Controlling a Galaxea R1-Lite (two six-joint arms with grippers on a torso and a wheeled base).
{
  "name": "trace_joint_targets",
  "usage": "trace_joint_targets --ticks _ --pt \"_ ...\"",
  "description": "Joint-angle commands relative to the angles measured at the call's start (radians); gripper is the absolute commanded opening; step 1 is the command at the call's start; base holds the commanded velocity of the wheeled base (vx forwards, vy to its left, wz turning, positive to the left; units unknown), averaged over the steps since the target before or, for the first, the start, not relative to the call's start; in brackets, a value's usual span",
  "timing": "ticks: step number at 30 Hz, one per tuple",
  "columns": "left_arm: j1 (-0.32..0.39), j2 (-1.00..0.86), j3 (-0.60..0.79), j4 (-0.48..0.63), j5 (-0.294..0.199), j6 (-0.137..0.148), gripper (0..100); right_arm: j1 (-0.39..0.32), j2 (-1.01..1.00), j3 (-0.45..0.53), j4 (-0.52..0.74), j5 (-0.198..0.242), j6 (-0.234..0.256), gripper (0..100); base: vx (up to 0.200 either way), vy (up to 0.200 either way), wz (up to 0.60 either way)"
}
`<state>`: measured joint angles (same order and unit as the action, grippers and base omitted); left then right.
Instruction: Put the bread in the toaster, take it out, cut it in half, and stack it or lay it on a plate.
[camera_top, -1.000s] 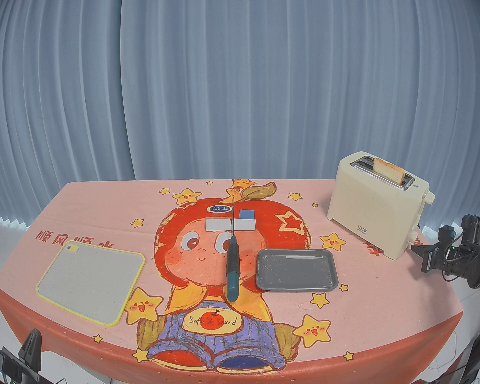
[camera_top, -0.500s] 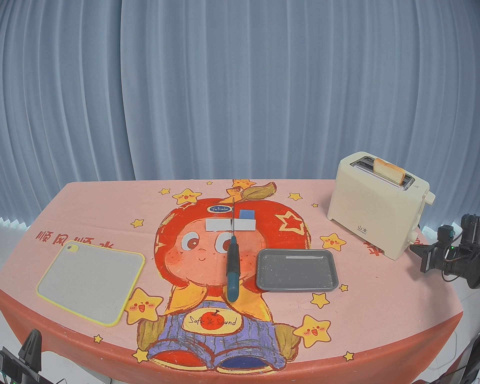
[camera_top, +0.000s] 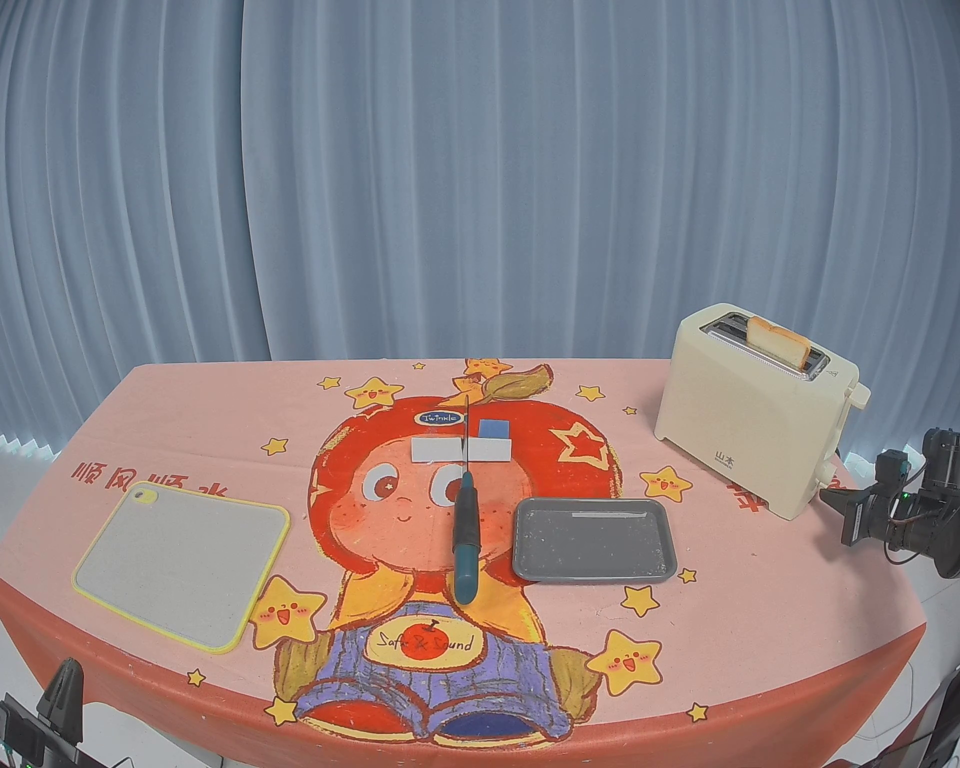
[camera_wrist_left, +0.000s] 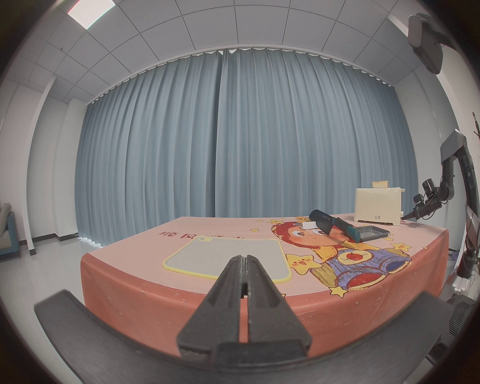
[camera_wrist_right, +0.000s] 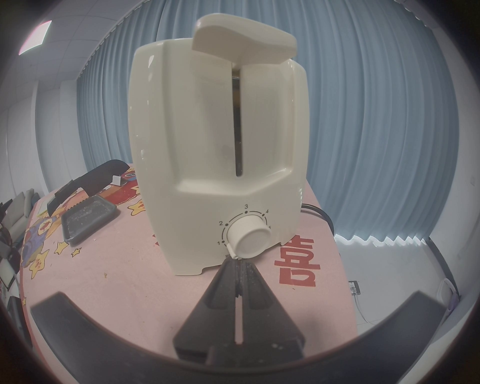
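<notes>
The right end effector is found closed and empty, its tips just below the dial of the toaster; contact cannot be determined. The left end effector is closed and empty, off the bench edge. The bread is stood upright in the toaster slot, higher than the right end effector, its long axis laid along the slot.

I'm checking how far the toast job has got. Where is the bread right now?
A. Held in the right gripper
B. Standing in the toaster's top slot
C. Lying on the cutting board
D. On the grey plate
B: in the head view the bread stands upright in the top slot of the toaster, with its upper edge sticking out above the slot.
</notes>
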<state>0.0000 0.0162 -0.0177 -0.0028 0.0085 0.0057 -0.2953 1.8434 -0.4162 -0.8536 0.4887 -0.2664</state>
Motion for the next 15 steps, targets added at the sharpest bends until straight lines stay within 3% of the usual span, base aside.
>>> trace_joint_targets --ticks 1,15 --pt "0.000 -0.016 0.018 0.000 0.001 0.000 0 -0.001 -0.012 0.000 0.001 0.002 -0.001 0 0.000 0.000 0.00" --pt "0.000 -0.016 0.018 0.000 0.001 0.000 0 0.013 -0.029 0.007 0.001 0.001 0.001 0 0.000 0.000 0.00"
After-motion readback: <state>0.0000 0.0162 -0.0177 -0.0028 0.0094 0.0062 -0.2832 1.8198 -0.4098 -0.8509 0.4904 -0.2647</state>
